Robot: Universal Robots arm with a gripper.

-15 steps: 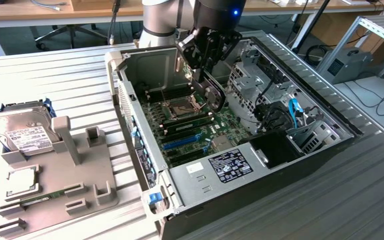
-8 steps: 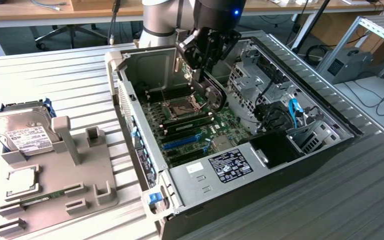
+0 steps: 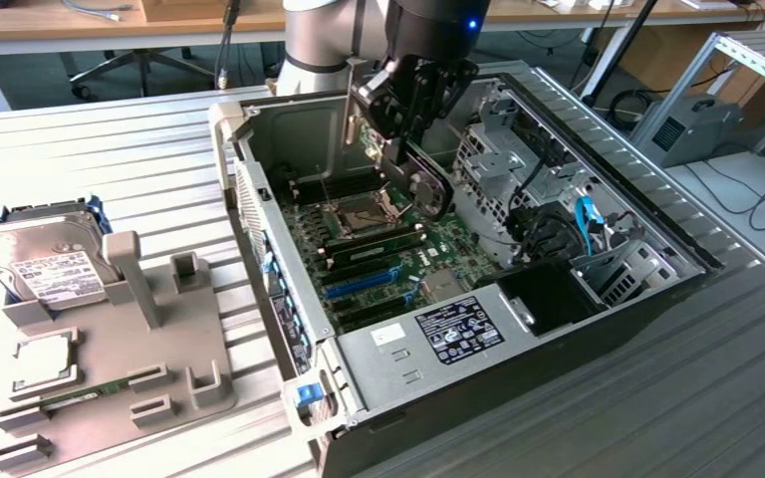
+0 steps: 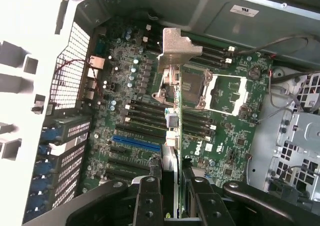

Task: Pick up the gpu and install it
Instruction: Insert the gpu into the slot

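Two jaws pinch the gpu (image 4: 176, 48) edge-on above the motherboard (image 4: 130, 101), whose printed Dell logo (image 4: 198, 147) is readable

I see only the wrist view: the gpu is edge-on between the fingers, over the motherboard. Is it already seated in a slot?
Observer: It seems not. In the exterior view the gpu, clamped in the gripper, looks to hang above the motherboard.
Operator: What is outside the case?
Observer: A grey tray stands beside the case, on the exterior view's left.
Operator: Does the tray hold anything?
Observer: A hard drive rests at its far end, and a memory stick lies nearer the camera.
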